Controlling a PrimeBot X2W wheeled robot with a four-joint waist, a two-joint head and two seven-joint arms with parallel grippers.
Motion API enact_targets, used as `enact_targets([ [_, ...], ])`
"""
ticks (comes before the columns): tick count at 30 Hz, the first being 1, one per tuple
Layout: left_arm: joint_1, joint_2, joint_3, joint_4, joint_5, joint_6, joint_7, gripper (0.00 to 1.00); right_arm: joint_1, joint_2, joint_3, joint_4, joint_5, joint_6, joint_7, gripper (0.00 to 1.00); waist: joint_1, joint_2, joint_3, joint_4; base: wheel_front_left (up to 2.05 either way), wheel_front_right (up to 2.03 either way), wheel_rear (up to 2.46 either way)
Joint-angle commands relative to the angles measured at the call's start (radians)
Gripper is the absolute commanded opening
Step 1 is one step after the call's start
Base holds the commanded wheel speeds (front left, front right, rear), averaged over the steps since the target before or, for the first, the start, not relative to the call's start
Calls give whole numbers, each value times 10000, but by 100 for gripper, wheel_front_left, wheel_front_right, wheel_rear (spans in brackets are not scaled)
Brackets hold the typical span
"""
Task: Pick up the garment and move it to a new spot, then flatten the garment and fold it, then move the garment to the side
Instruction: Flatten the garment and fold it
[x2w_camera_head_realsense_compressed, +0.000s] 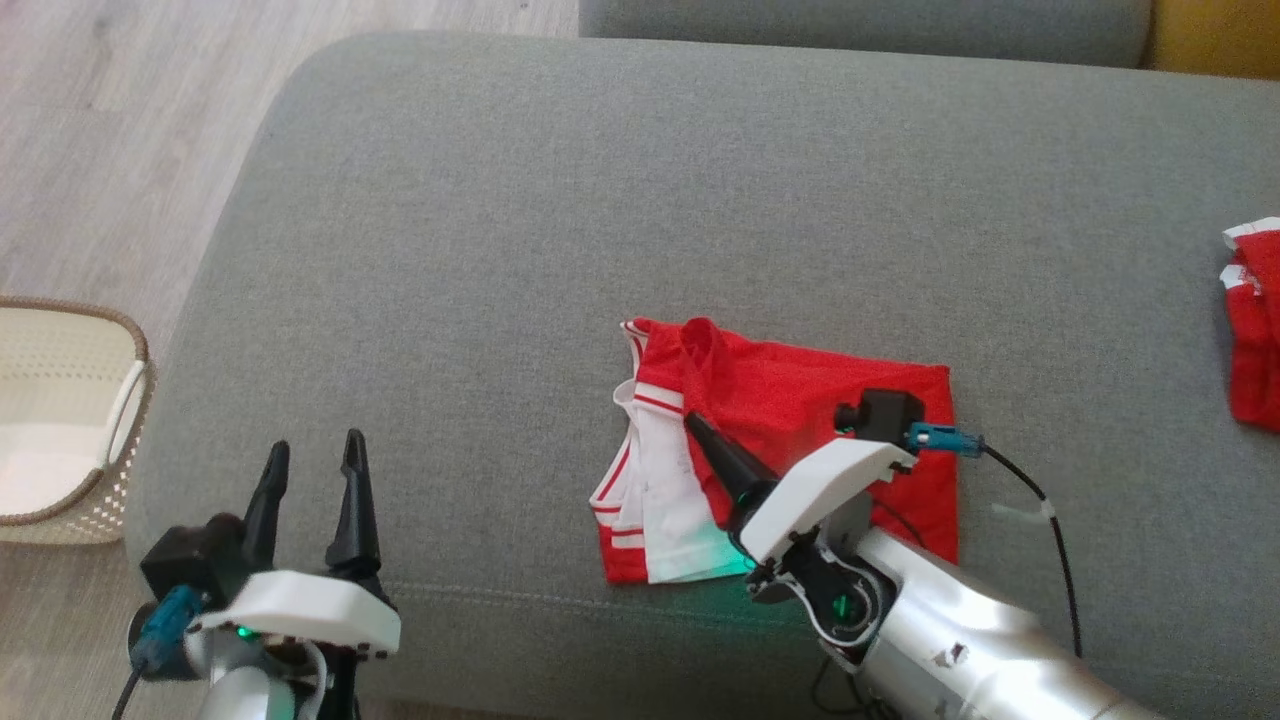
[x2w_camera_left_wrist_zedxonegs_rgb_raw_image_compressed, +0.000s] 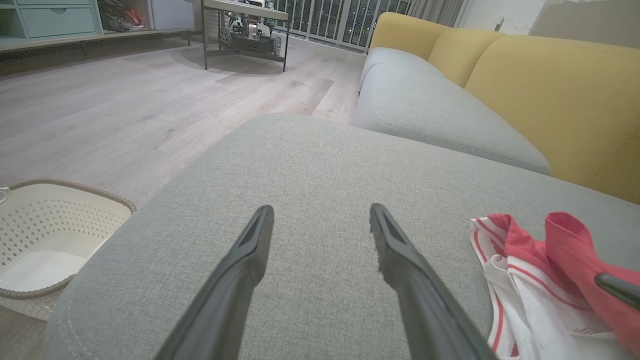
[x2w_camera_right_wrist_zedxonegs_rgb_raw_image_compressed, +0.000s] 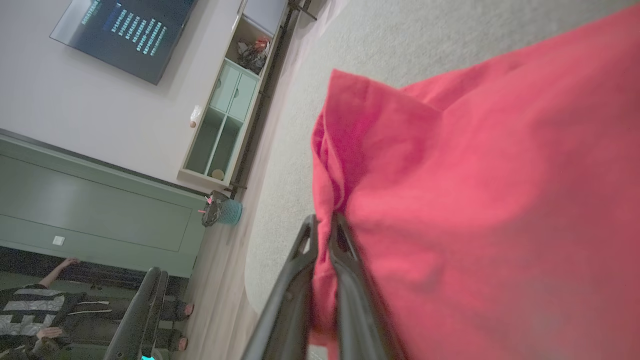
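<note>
While my right end effector (x2w_camera_head_realsense_compressed: 697, 425) is pressed together on a raised ridge of red cloth, the garment (x2w_camera_head_realsense_compressed: 800, 395) lies on the grey sofa seat (x2w_camera_head_realsense_compressed: 600, 200), close to the front edge and right of centre in the head view.

Orientation: the garment is a rough rectangle, folded over itself. Its long axis runs left to right across the seat, about parallel to the front edge. The white, red-striped part is at my left end and the plain red panel at my right. The far-left corner is bunched and stands up off the cushion.

Right arm: the fingers point up and to the left in the head view, crossing the lower part of the garment. The right wrist view shows both fingers (x2w_camera_right_wrist_zedxonegs_rgb_raw_image_compressed: 350, 280) closed together, with the red fabric (x2w_camera_right_wrist_zedxonegs_rgb_raw_image_compressed: 475, 175) gathered between the tips. The forearm covers the near-right corner, so I cannot tell how that corner lies.

Left arm: my left end effector (x2w_camera_head_realsense_compressed: 315, 450) is spread wide with nothing between the fingers. It hangs over bare cushion near the front-left corner, well apart from the garment. The left wrist view puts the garment (x2w_camera_left_wrist_zedxonegs_rgb_raw_image_compressed: 530, 270) off to the right of the fingers.

Other: a cream basket (x2w_camera_head_realsense_compressed: 70, 345) stands on the floor beside the seat's left end. A second red-and-white cloth (x2w_camera_head_realsense_compressed: 1255, 330) lies at the far right.
</note>
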Motion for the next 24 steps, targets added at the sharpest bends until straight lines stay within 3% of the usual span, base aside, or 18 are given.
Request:
enact_targets([
  [1, -467, 66, 287, -253, -7, 35, -122, 100, -289, 162, 110, -265, 119, 0, -141, 0, 0, 0, 21, 2, 0, 0, 0],
  [3, -518, 66, 277, -223, -9, 34, -122, 100, -435, 162, 568, -193, 481, 0, -211, 0, 0, 0, 66, -9, 0, 0, 0],
  [4, -545, 66, 274, -204, -12, 38, -122, 100, -518, 162, 781, -120, 633, 0, -245, 10, 0, 0, 78, -22, 0, 0, 0],
  [5, -571, 66, 268, -187, -17, 41, -122, 100, -600, 162, 949, -72, 789, 0, -279, 87, 0, 0, 83, -36, 0, 0, 0],
  [6, -596, 66, 257, -169, -21, 43, -122, 100, -665, 162, 1086, -50, 984, 0, -309, 100, 0, 0, 85, -51, 0, 0, 0],
  [11, -627, 66, 276, -123, 26, 53, -122, 100, -1015, 162, 1663, 6, 1808, 0, -385, 100, 0, 0, -3, -218, 0, 0, 0],
  [16, -540, 66, 396, -153, 56, 74, -122, 100, -1484, 162, 1304, 404, 1701, 0, -396, 100, 0, 0, -242, -538, 0, 0, 0],
  [20, -440, 66, 426, -272, 8, 106, -122, 100, -1940, 162, 563, 1058, 404, 0, -398, 100, 0, 0, -477, -854, 0, 0, 0],
  [24, -361, 66, 454, -465, -15, 139, -122, 100, -2457, -172, -922, 1791, -2379, 0, -398, 100, 0, 0, -683, -1265, 0, 0, 0],
])
